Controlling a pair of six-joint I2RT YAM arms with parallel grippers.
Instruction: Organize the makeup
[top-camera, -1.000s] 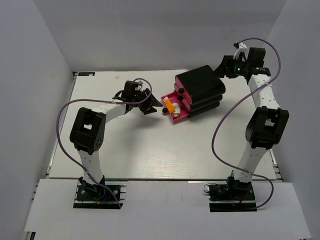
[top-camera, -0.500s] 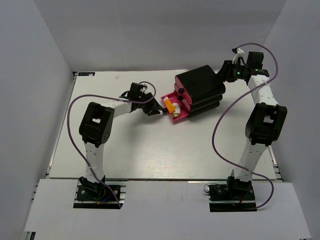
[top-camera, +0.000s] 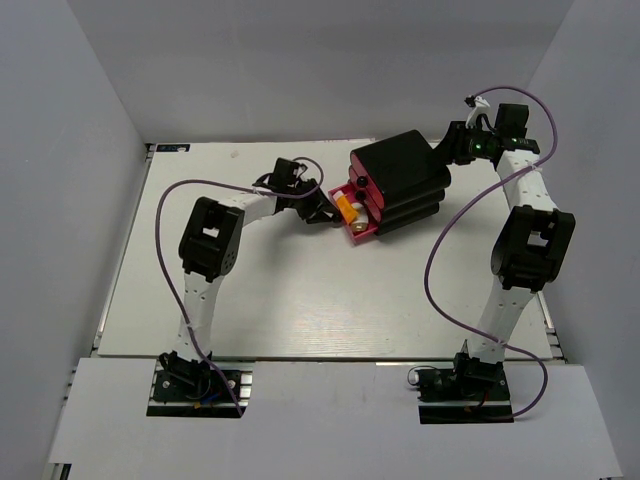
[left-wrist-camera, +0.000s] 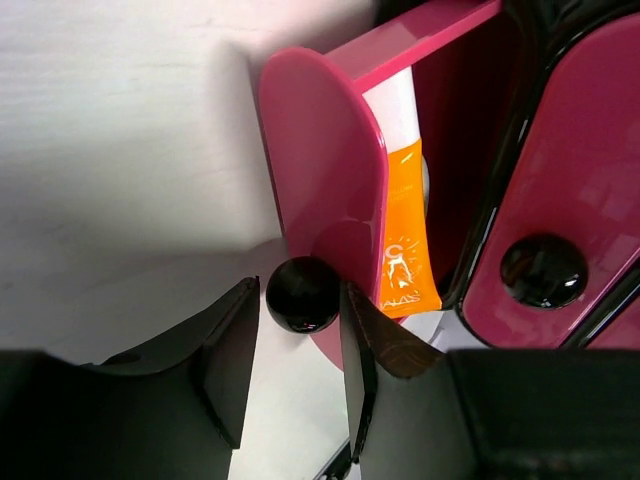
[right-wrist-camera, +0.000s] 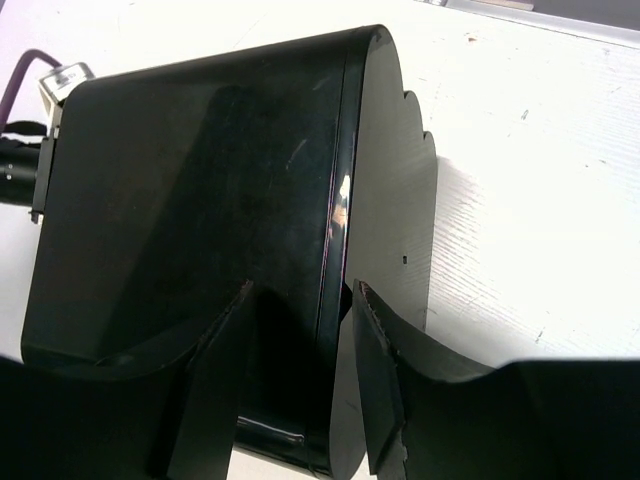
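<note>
**Left jaws around the knob, orange tube in the open drawer**

We're at the far middle of the table, where the black box sits at an angle. One pink drawer stands pulled out toward the left arm. The left gripper has its jaws part open around that drawer's round black knob, with a finger to each side of it.

Look inside the drawer and there's the orange tube. It has a glossy bright orange body with white lettering near one end and a white section at the other, and it lies along the inside of the drawer front. (Something pale sits just behind it, too hidden to name.) Right beside the open drawer, a second pink drawer front is pushed in, with its own black knob.

Over on the other side, the right gripper is at the box's back edge. Its jaws are parted, one finger over the shiny black top and one over the scalloped side panel, with the rounded edge running between them. Whether they actually press on the box, I can't tell.
</note>
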